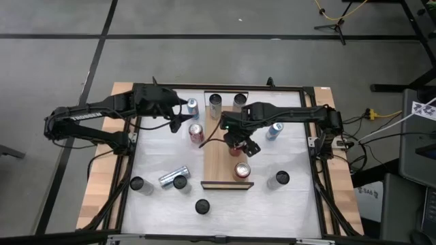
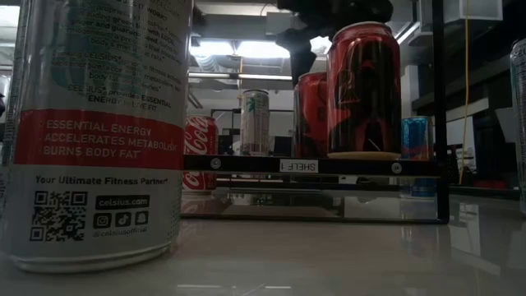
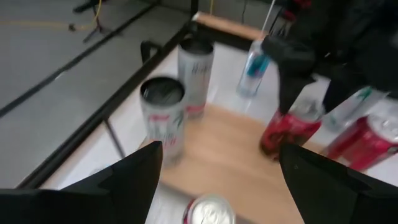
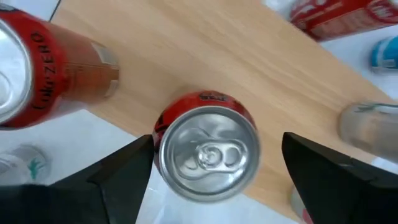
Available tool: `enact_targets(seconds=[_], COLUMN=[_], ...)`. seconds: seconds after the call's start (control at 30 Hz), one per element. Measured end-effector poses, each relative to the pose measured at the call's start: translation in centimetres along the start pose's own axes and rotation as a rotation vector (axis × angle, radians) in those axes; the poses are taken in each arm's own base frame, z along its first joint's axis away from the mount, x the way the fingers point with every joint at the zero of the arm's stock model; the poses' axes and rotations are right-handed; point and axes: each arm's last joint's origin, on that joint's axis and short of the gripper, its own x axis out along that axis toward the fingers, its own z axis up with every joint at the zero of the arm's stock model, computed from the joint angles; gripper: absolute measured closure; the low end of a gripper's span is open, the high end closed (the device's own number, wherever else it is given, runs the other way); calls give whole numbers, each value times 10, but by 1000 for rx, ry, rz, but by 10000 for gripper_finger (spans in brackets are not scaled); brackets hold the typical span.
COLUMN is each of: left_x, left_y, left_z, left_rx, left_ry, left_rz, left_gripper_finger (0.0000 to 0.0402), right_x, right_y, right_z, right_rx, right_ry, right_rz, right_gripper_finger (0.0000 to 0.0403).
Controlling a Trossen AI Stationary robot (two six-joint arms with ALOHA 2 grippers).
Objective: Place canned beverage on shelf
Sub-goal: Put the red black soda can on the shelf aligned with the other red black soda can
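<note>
The right gripper (image 1: pixel 240 143) is hanging over the middle of the shelf (image 1: pixel 219 163), its fingers (image 4: pixel 118 171) spread wide on either side of a red can (image 4: pixel 208 155) standing upright on the wood; nothing is pinched, and only the right wrist view is showing the gaps between pads and can; from above the arm is covering that can. A second red can (image 1: pixel 242 170) is standing on the shelf near the dark lip (image 1: pixel 227 184); the low view is showing it tall behind the lip's label, with another red can behind it. The left gripper (image 1: pixel 182 107) is moving at the table's far side by a small blue-and-silver can (image 1: pixel 192 105), fingers (image 3: pixel 134 177) spread and empty; its wrist view is looking down on two silver cans (image 3: pixel 163 118) at the shelf's far end. A large white can (image 2: pixel 94 131) is filling the low view's left side.
</note>
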Motion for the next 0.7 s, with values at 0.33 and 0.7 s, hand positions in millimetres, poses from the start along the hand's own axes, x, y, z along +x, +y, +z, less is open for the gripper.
enact_targets(seconds=[0.33,0.7], left_x=[21,77], left_y=[-19,-55], left_z=[3,-11], left_rx=[28,81], left_ry=[-36,5], left_rz=[-58,-119], left_gripper_finger=[88,124], right_x=[-49,-78], right_y=[3,43], right_z=[2,-4], right_rx=[112,369], right_ry=[-8,49], right_rz=[-4,23], right_gripper_finger=[59,58])
